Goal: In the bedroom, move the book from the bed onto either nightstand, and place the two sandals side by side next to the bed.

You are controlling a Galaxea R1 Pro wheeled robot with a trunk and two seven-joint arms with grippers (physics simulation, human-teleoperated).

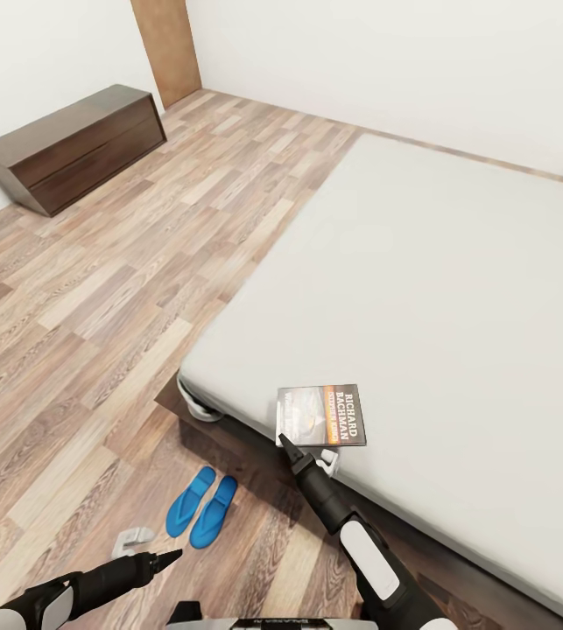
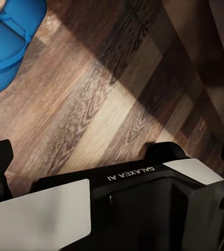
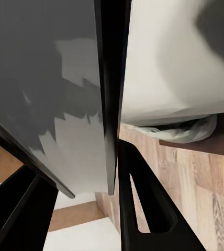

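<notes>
Right gripper [image 1: 288, 442] jaws clenched on book [image 1: 321, 415] at bed [image 1: 421, 289] edge. Left gripper [image 1: 169, 556] jaws: cannot tell. Sandals [image 1: 200, 510] paired on floor [image 1: 97, 315]; long cabinet [image 1: 71, 147] against wall.

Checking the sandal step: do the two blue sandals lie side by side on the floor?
Yes, the two sandals lie together on the floor beside the bed.

The thin dark paperback book with an orange band [image 1: 321, 416] is held in the right gripper over the pale grey-white mattress of the low platform bed [image 1: 439, 289], at its near edge. On the wood plank floor [image 1: 97, 324] just left of that edge (touching each other) lie the two bright blue flip-flop sandals [image 1: 201, 510]; the long low dark wooden cabinet [image 1: 73, 147] stands far behind, against the left wall.
</notes>
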